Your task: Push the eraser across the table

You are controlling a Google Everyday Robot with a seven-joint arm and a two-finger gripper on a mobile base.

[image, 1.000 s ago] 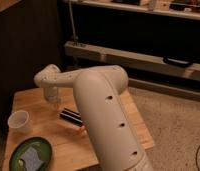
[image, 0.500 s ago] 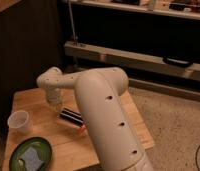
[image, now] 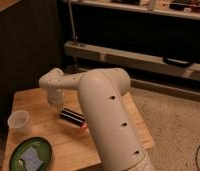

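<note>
The robot's thick white arm (image: 110,115) fills the middle of the scene. It rises from the lower right and bends over the light-brown wooden desk (image: 35,102). At its far end the arm turns down, and the claw (image: 55,102) hangs low over the back-middle part of the desk top. From where I stand I cannot tell whether the claw is spread wide or drawn narrow, and I see nothing held in it.

The eraser (image: 72,116), a flat black block, lies on the desk just to the right of the claw and a little nearer to me. Its long side runs at a slant, and its near end is tucked in against the arm. Its far end lies close beside the claw, though I cannot tell if they touch.

A small orange piece (image: 84,127) pokes out just beyond the eraser at the arm's edge, mostly hidden. A white cup (image: 19,121) stands upright near the desk's left edge, well apart from the eraser. In front of it, at the near left corner, sits a green plate (image: 23,145) with a pale squarish thing (image: 32,157) in it.

Behind the desk run metal shelf rails (image: 133,57) against a dark wall, and speckled floor (image: 173,125) shows on the right.
</note>
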